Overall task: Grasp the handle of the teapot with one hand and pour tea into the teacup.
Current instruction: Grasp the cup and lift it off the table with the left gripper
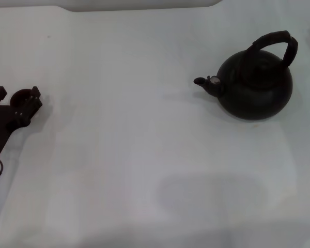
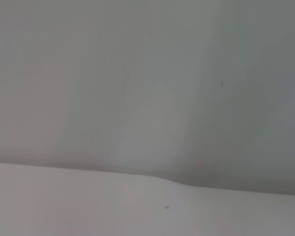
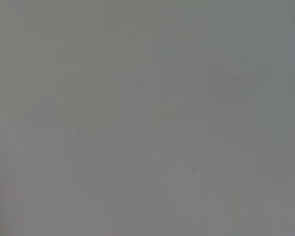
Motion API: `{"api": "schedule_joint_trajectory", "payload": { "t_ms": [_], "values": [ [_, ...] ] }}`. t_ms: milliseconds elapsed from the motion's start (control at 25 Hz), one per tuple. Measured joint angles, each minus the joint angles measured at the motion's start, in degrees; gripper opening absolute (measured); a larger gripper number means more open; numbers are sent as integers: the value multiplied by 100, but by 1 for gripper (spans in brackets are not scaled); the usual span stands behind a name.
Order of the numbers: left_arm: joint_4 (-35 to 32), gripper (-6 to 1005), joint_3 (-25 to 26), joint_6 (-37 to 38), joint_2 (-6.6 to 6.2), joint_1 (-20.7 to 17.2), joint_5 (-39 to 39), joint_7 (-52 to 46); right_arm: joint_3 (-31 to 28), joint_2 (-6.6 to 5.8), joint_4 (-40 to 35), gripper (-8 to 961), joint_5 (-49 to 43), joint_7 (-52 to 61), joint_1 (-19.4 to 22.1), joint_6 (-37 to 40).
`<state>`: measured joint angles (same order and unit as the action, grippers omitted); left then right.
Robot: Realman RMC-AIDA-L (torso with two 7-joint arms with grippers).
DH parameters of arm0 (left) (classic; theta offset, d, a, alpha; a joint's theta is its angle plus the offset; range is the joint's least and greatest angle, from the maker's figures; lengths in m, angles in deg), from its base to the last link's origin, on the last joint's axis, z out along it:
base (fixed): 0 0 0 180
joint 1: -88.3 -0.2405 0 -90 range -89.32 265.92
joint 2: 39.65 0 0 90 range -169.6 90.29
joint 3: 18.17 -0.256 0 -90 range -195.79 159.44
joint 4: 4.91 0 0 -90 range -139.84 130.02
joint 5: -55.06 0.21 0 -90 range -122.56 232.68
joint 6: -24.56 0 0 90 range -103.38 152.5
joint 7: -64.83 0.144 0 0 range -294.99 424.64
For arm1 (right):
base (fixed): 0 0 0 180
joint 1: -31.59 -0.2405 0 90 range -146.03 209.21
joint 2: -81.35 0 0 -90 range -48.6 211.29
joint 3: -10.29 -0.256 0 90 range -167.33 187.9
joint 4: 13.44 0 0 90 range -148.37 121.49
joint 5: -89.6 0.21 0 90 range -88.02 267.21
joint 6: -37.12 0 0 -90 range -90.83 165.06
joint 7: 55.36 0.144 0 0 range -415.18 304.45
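The teapot (image 1: 256, 82) is large, round and nearly black. It stands upright on the white table at the right in the head view, with its short spout (image 1: 201, 81) pointing left. Its thick arched handle (image 1: 276, 40) stands up over the lid, and nothing holds it. The tiny dark teacup (image 1: 22, 97) is at the far left edge of the table, between the spread fingers of my left gripper (image 1: 18, 93). I cannot tell whether the fingers touch the cup. My right gripper is out of view. Both wrist views show only pale surface.
The white table (image 1: 144, 155) spans the whole head view. A pale raised edge (image 1: 144, 5) runs along the back. A wide stretch of table lies between the teacup and the teapot. A faint shadow (image 1: 212, 194) lies at front centre.
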<state>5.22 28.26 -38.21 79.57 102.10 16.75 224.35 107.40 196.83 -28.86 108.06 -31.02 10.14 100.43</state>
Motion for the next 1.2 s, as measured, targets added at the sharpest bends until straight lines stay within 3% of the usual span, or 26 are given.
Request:
{"api": "schedule_joint_trajectory", "payload": {
  "t_ms": [1200],
  "values": [
    [-10, 874, -2, 469, -4, 109, 145, 0, 0, 0, -14, 871, -1, 0, -9, 24]
  ]
}}
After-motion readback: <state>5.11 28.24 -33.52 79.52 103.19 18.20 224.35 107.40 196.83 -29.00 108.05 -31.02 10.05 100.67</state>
